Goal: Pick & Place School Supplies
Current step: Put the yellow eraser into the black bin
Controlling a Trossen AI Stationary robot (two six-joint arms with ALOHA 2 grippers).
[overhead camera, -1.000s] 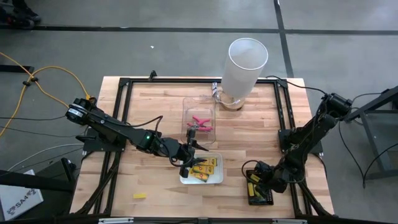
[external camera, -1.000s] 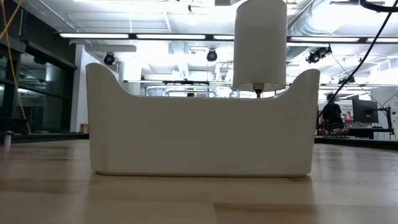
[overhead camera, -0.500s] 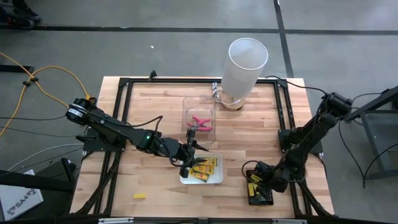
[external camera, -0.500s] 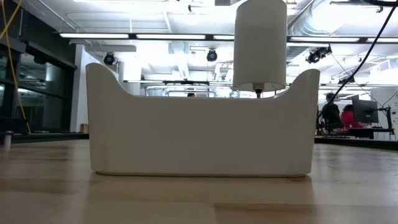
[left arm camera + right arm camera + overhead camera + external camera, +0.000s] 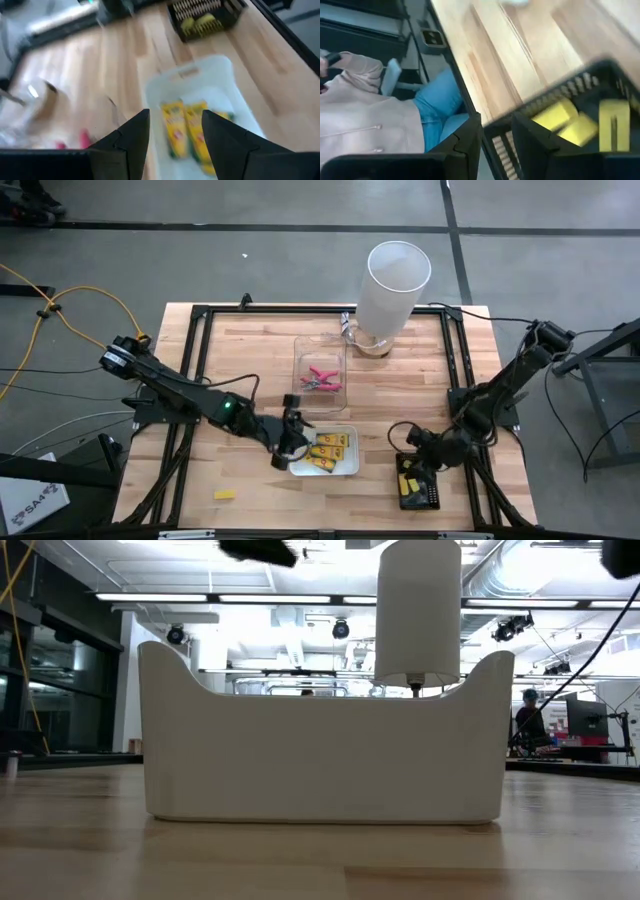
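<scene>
The left gripper hangs just beside the white tray, its fingers parted and grasping nothing, while the yellow-orange packets lie inside that tray. The right gripper is above the black tray, fingers released, with yellow blocks lying in it. The pink scissors rest in the clear tray, and one yellow block lies alone near the table's front edge.

On the table, the tall cylinder stands at the back. In front of it the scissors lie in the clear tray. Nearer the front, packets lie in the tray; blocks lie in the slotted tray to its right. One block lies alone, front left.
</scene>
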